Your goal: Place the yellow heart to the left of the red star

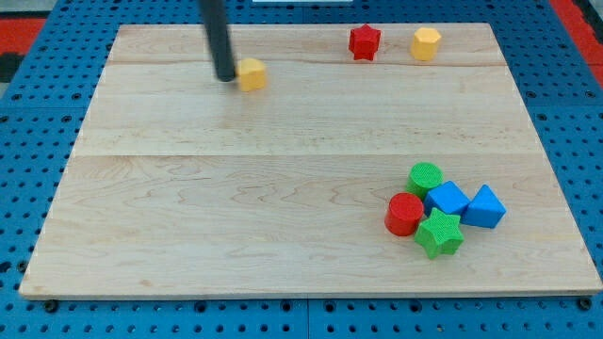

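The yellow heart (pixel 252 73) lies near the view's top, left of centre, on the wooden board (pixel 236 207). The red star (pixel 365 41) sits at the view's top, well to the right of the heart. My tip (pixel 225 77) is at the heart's left side, touching or almost touching it. The dark rod rises from there out of the view's top.
A yellow hexagon (pixel 426 43) sits just right of the red star. At the lower right is a tight cluster: green cylinder (pixel 425 177), red cylinder (pixel 405 214), green star (pixel 439 234), blue cube (pixel 448 199) and blue triangle (pixel 484 207). Blue pegboard surrounds the board.
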